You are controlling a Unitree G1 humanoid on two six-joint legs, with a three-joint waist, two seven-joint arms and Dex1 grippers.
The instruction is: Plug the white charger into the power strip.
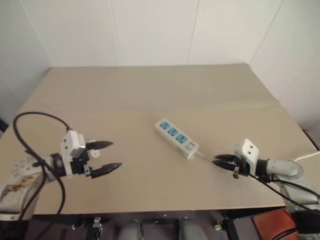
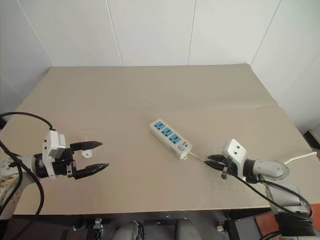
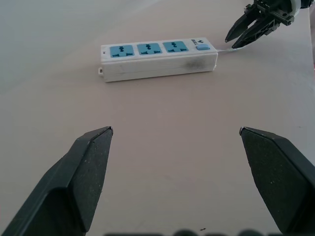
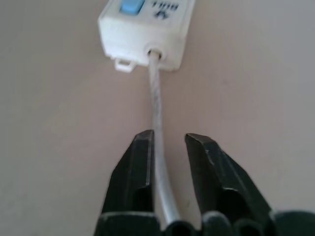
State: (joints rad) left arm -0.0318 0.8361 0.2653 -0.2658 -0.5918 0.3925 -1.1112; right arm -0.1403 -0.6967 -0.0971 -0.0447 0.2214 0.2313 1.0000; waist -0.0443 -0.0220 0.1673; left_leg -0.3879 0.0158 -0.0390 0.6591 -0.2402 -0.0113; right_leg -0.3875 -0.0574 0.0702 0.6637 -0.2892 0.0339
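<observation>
Our right pincer (image 4: 166,147) straddles the power strip (image 1: 175,138)'s cord (image 4: 156,105), jaws narrowly apart. Our left pincer (image 1: 109,156) waits wide at nine o'clock. We should release the cord cleanly without dragging the strip.

The right gripper (image 4: 167,147) has its two black fingers slightly apart, with the thin white cord (image 4: 157,108) running between them. The cord enters the switch end of the long white plastic power strip (image 4: 145,32), which lies on the beige table (image 4: 54,137).

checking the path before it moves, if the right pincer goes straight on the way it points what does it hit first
Most likely the switch end of the power strip. The right pincer points along the thin cord, which runs between its fingers straight to that end. Nothing else lies between.
</observation>
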